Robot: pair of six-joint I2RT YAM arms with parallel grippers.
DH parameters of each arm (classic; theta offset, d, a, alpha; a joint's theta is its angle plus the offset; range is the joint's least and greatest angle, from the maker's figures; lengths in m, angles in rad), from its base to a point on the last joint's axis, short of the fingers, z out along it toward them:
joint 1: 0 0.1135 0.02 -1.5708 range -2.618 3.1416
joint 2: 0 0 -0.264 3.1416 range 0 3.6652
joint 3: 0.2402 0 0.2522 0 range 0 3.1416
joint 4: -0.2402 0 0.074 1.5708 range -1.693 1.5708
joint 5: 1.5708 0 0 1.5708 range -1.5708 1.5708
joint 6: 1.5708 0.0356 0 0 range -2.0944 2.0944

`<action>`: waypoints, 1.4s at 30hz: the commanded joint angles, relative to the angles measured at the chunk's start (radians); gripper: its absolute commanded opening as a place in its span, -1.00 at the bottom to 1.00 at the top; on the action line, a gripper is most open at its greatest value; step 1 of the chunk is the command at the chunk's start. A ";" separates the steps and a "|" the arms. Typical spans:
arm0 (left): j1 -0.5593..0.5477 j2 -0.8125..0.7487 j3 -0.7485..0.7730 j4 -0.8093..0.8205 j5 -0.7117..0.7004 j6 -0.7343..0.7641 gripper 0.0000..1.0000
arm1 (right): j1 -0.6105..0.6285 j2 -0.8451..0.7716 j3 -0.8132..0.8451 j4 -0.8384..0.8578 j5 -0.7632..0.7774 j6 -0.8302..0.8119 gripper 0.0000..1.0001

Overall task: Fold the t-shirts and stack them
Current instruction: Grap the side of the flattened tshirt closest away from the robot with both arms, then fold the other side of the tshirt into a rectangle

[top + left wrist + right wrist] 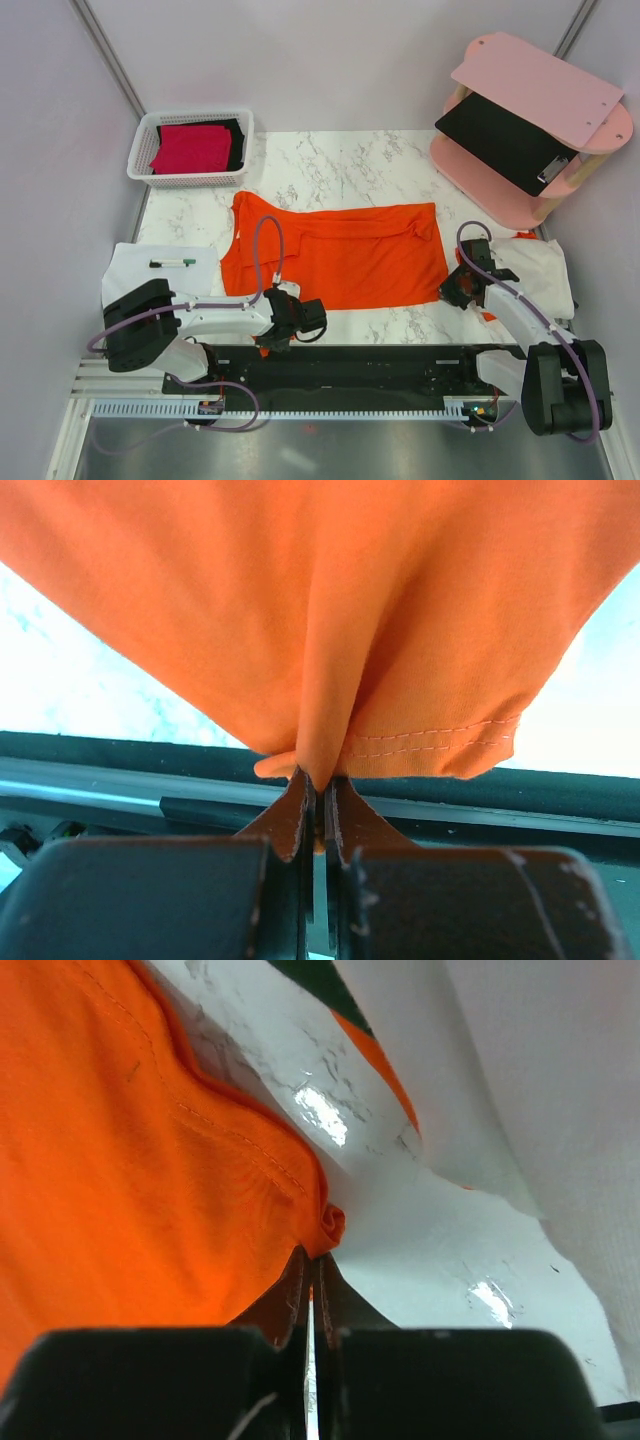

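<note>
At 10 o'clock on the marble worktop [340, 170], a white mesh basket [150, 130] holds a folded crimson-red t-shirt [190, 148] lying on a black t-shirt [237, 140]. Below it, at 9 o'clock, a pen [172, 263] lies on a white sheet [165, 275].

The left end effector [318, 780] is clenched on the near hem of the orange t-shirt [340, 260]. Its wrist view shows the fabric bunched into a fold between the closed fingers, and the stitched edge hanging over the black rail [560, 795] at the worktop's near edge. The shirt lies spread across the centre of the worktop, with its far edge rumpled toward 1 o'clock.

At 4 o'clock, the right end effector [312, 1260] is pinched shut on the shirt's near right corner, and a small curl of orange cloth sits at its fingertips. Just beside it at 3 o'clock lies a white cloth [545, 270], with a sliver of orange showing at its edge.

At 2 o'clock, a pink two-tier shelf [540, 80] carries a black clipboard [500, 140] on its lower level.
</note>
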 commanded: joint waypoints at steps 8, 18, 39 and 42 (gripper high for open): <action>0.000 -0.144 0.185 -0.249 -0.137 -0.174 -0.96 | -0.004 -0.130 0.093 -0.033 -0.020 -0.105 -1.00; 0.166 0.000 0.435 -0.380 -0.265 -0.082 -0.96 | -0.002 0.077 0.250 0.016 -0.006 -0.263 -1.00; 0.518 0.258 0.627 -0.162 -0.345 0.326 -0.96 | -0.004 0.478 0.493 0.154 -0.003 -0.307 -0.99; 0.529 0.304 0.658 -0.159 -0.357 0.346 -0.96 | -0.008 0.514 0.538 0.150 -0.002 -0.316 -0.99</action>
